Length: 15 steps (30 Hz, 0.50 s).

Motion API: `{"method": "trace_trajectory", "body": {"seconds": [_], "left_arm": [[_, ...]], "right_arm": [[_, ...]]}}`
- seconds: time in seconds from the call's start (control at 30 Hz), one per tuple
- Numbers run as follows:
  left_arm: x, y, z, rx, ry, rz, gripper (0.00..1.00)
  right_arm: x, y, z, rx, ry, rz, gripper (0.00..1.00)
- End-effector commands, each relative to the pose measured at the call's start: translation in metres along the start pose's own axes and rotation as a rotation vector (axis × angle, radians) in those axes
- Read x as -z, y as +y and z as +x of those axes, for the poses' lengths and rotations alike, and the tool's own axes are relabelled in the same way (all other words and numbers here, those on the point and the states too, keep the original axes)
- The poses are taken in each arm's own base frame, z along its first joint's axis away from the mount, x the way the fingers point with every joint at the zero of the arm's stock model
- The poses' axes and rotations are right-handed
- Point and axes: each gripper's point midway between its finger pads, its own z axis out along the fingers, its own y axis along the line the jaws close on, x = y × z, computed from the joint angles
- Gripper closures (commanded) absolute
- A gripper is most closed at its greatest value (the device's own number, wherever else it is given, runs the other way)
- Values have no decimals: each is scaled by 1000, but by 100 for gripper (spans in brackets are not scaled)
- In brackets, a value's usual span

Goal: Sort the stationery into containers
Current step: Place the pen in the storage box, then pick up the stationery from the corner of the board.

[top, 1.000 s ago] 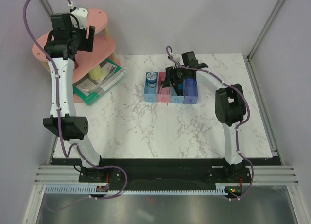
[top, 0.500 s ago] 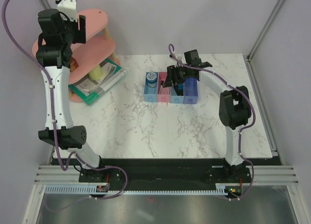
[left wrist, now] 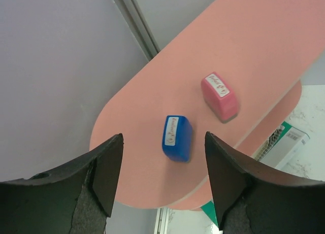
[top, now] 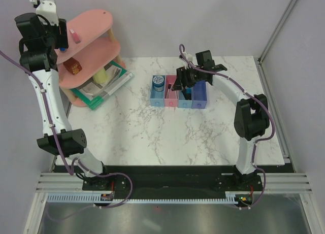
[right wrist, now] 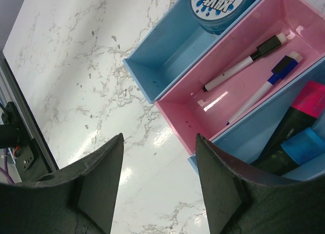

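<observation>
A blue eraser [left wrist: 177, 138] and a pink eraser [left wrist: 220, 96] lie on the top tier of the pink shelf [left wrist: 254, 36]. My left gripper [left wrist: 164, 135] hovers open above the blue one, its fingers either side of it, apart from it. In the top view the left gripper [top: 55, 35] is high over the shelf's left end. The containers [top: 179, 94] stand mid-table. The teal pot [right wrist: 219, 5] sits in the light blue bin [right wrist: 167, 51]. Two thin pens [right wrist: 249, 61] lie in the pink bin [right wrist: 203, 109], and two markers [right wrist: 299, 122] in the blue one. My right gripper [right wrist: 159, 136] is open and empty above the bins' front edge.
A green-edged book [top: 104, 87] lies under the tiered shelf [top: 96, 46] at the table's back left. A small orange object [top: 73, 66] rests on the lower tier. A metal frame post [left wrist: 134, 21] rises just behind the shelf. White marble table [top: 152, 137] spreads in front of the bins.
My left arm has swung up and to the left, from the shelf's middle to above its left end, its jaws narrowing a little. The right gripper has stayed over the bins.
</observation>
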Motion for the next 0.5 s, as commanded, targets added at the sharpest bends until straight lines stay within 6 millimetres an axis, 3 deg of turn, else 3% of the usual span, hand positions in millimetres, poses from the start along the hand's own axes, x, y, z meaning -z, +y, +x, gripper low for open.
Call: {"method": "trace_trajectory", "body": {"seconds": [0.0, 0.2, 0.47], "left_arm": [[-7, 6, 5, -20, -17, 70, 29], [-20, 1, 27, 28, 25, 146, 29], [-25, -11, 33, 69, 25, 220, 29]], "right_arm": [[17, 17, -10, 49, -37, -30, 34], [22, 20, -13, 55, -47, -28, 34], [22, 21, -10, 46, -41, -29, 34]]}}
